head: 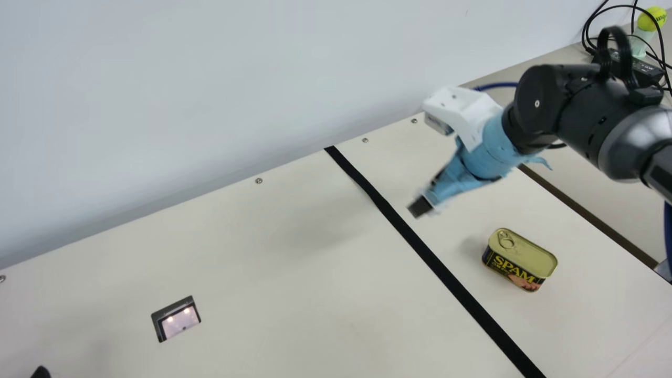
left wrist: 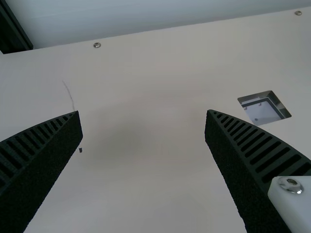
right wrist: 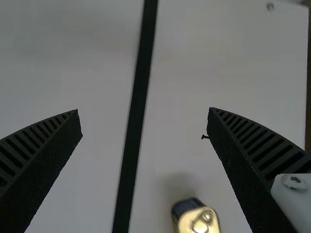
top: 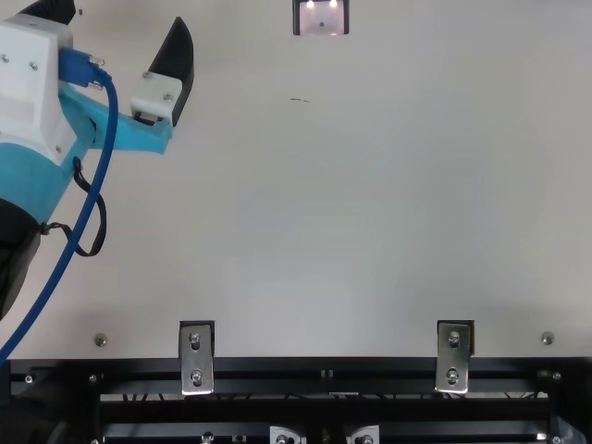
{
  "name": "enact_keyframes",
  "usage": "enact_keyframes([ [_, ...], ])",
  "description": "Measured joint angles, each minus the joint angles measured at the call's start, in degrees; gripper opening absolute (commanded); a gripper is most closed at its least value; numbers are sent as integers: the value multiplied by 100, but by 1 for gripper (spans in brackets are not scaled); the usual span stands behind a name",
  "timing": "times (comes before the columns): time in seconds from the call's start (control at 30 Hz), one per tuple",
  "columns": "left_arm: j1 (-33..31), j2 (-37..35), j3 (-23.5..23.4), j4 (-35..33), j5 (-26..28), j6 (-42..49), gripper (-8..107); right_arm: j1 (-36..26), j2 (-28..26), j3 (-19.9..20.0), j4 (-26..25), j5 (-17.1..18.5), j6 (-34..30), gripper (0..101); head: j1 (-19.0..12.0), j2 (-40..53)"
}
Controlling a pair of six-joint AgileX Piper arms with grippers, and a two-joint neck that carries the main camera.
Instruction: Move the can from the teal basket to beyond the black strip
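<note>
Right fingers (head: 420, 207) spread, can (head: 522, 254) lower, apart

Wall (head: 210, 94): pale and plain, met by the far edge of the tabletop (head: 294, 226).
Screws (head: 259, 180): set in a row along that edge.
Square recess (head: 180, 318): dark-rimmed, sunk into the tabletop, with lights mirrored inside.
Yellow-green ball (head: 652, 18): perched on a pale cup (head: 640, 43) at the main view's upper right corner.
Black box (head: 643, 69): placed near the cup, with black cables (head: 594, 23) looped around.
Black rail (top: 324, 369): run along the tabletop's edge in the top view, with metal brackets (top: 196, 359) bolted on.
</note>
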Motion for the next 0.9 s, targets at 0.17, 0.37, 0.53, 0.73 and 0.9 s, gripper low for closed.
enact_keyframes([
  [0.17,0,0,0,0,0,0,90,595,-101,17,970,-410,31,101,29,-29],
  [0.37,0,0,0,0,0,0,90,1406,-112,196,1841,-1093,195,101,0,59],
  [0.53,0,0,0,0,0,0,90,2129,-99,369,2368,-1663,215,101,0,616],
  [0.73,0,0,0,0,0,0,90,2712,-136,631,2724,-2284,133,101,29,1232],
  [0.9,0,0,0,0,0,0,90,3013,-388,975,2943,-2717,47,101,29,1378],
])
